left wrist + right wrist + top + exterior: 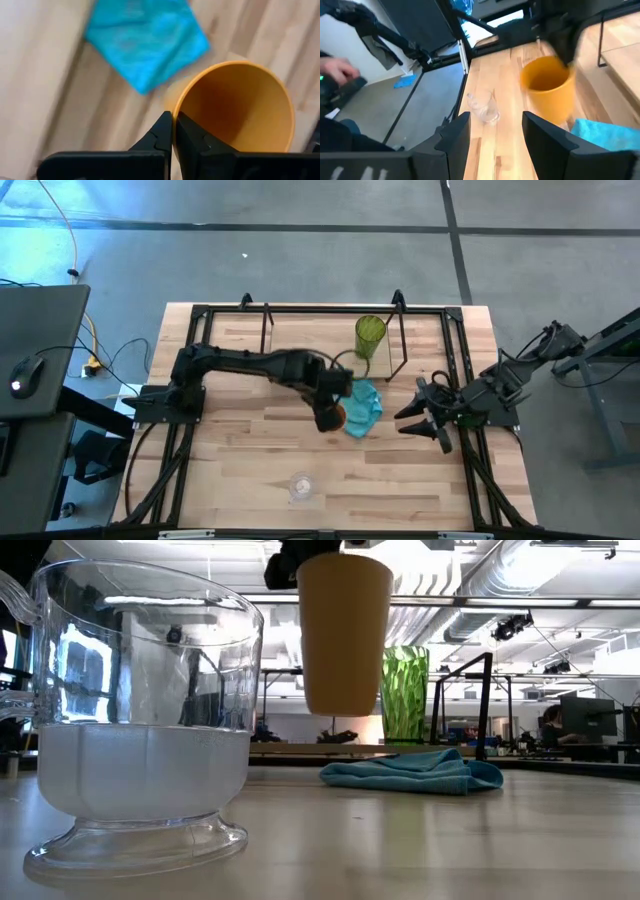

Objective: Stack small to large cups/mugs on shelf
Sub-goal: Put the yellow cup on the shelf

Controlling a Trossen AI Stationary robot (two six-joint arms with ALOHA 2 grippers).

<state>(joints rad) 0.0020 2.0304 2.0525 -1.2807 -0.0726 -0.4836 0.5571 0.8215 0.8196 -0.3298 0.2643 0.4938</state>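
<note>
three cups are in play, and the orange cup (344, 630) is the one in hand: it is held clear of the tabletop (250, 470) by the left claw (173, 131), whose fingers are pinched closed on its rim, one inside and one outside. it hangs at the left edge of the turquoise cloth (364, 408). the green tumbler (369, 337) is already standing on the shelf (405, 340), while the small clear glass cup (301, 486) is left near the front edge of the tabletop. the right claw (422, 423) is parked at the right side with its fingers spread and nothing held. the carrying step seems to be under way; next, the orange cup would need to be brought over the shelf and lowered upright beside the tumbler.
</note>
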